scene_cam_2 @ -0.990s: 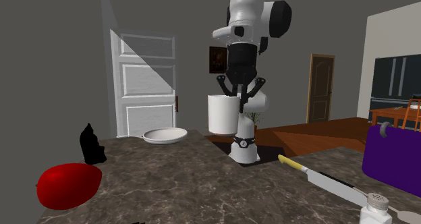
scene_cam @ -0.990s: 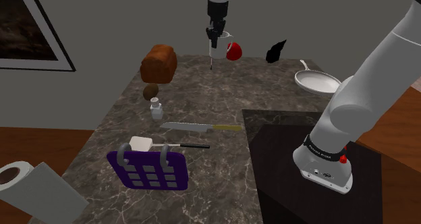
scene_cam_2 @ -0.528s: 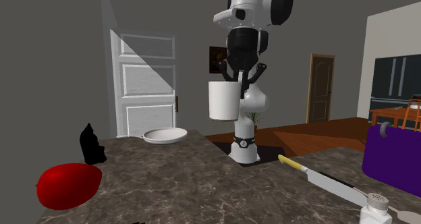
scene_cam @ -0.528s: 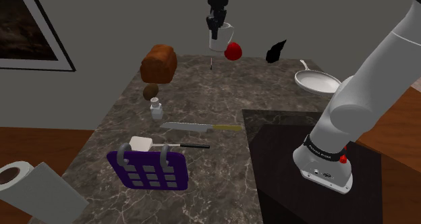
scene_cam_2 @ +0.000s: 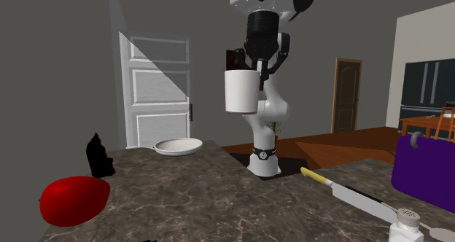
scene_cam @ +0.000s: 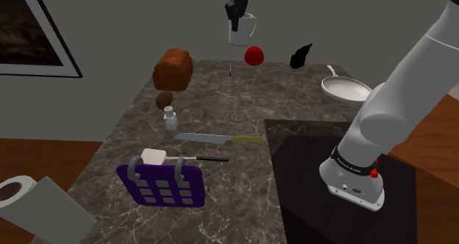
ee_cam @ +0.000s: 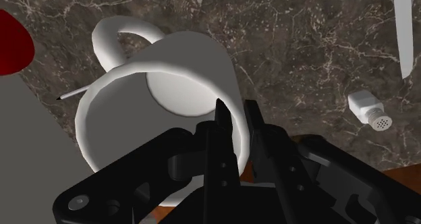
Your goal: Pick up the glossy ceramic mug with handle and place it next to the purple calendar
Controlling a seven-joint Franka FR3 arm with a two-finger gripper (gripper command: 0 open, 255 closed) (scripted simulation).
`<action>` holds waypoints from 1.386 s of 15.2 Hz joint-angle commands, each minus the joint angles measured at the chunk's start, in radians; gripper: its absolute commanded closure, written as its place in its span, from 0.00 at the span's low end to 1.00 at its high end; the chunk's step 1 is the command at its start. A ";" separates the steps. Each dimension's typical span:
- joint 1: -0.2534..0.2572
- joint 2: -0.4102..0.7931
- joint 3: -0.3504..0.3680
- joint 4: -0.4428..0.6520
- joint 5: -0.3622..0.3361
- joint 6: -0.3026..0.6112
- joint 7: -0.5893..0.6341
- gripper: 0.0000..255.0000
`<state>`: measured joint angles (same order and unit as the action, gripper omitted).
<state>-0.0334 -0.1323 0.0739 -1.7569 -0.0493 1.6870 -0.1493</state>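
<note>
This is a home, at its kitchen end. In the middle of the shoulder view, a dark stone counter (scene_cam: 221, 103) carries a loaf of bread (scene_cam: 173, 68), a kitchen knife (scene_cam: 213, 139), a salt shaker (scene_cam: 171, 120), a purple calendar (scene_cam: 162, 185) and, at the right, a white pan (scene_cam: 347, 89). A framed picture (scene_cam: 29, 29) hangs at the upper left. The second exterior view has a white panelled door (scene_cam_2: 157, 91) at the left, with a brown door (scene_cam_2: 348, 95) and a wooden floor (scene_cam_2: 328, 142) at the right.

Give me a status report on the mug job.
Done: the hand is shut on the rim of the white mug, which hangs well clear of the counter. In hand: it is held high over the counter's far end in the shoulder view. Left: carry it to the purple calendar and set it down alongside.
</note>
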 commanded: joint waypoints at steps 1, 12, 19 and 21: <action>0.009 -0.022 0.011 -0.015 0.002 -0.008 0.019 1.00; 0.103 -0.228 0.147 -0.208 0.055 -0.028 0.234 1.00; 0.164 -0.305 0.252 -0.256 0.107 -0.056 0.382 1.00; 0.181 -0.318 0.284 -0.260 0.123 -0.064 0.427 1.00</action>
<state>0.1355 -0.4396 0.3360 -2.0120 0.0629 1.6282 0.2466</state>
